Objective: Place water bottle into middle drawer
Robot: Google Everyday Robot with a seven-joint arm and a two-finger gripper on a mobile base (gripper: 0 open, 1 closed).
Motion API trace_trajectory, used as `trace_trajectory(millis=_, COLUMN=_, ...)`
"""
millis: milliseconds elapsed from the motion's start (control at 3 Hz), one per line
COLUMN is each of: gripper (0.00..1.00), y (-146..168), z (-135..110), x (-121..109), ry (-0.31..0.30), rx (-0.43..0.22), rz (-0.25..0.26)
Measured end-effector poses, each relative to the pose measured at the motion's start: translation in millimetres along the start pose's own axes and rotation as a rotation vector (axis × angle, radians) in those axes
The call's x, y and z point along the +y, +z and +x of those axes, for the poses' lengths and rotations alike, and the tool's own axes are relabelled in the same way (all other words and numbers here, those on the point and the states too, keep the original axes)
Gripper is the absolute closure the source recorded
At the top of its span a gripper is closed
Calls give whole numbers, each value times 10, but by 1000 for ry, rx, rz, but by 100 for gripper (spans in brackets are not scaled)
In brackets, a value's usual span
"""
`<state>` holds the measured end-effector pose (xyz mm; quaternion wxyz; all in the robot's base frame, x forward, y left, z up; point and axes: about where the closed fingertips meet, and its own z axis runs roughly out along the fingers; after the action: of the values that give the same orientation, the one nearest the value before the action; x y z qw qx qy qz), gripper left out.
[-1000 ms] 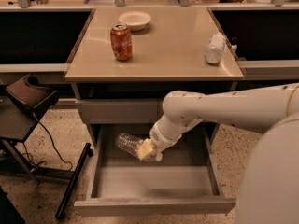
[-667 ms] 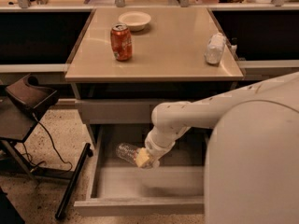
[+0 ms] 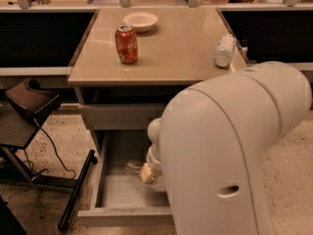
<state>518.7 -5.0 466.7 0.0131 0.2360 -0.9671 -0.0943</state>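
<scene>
The middle drawer (image 3: 121,194) stands pulled out under the table (image 3: 181,58), its flat grey bottom showing on the left side. The robot's big white arm (image 3: 225,151) bends down in front of it and hides the drawer's right half. At the arm's lower end the pincer (image 3: 145,173) is down inside the open drawer, low over the bottom, closed around one end of the water bottle (image 3: 132,168). A yellowish pad of the pincer presses against the clear plastic. The water bottle lies roughly level and sticks out to the left of the pincer, within the drawer's walls; I cannot tell whether it touches the bottom.

Above the open drawer a grey drawer front (image 3: 117,116) sits shut. On the table top an orange-red soda can (image 3: 126,44) stands upright near the left side, a pale bowl (image 3: 140,21) sits just behind it, and a whitish bottle (image 3: 224,50) lies near the right edge, well apart from the can. A black stand (image 3: 29,102) sits on the speckled floor to the left.
</scene>
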Motion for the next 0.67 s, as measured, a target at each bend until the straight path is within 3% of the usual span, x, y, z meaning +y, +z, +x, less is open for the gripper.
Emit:
trace_trajectory(millis=333, gripper=100, y=372, z=47, x=-140, ry=74, rx=83, rz=34)
trace_trajectory(millis=667, gripper=100, y=373, z=47, x=-140, ry=74, rx=83, rz=34)
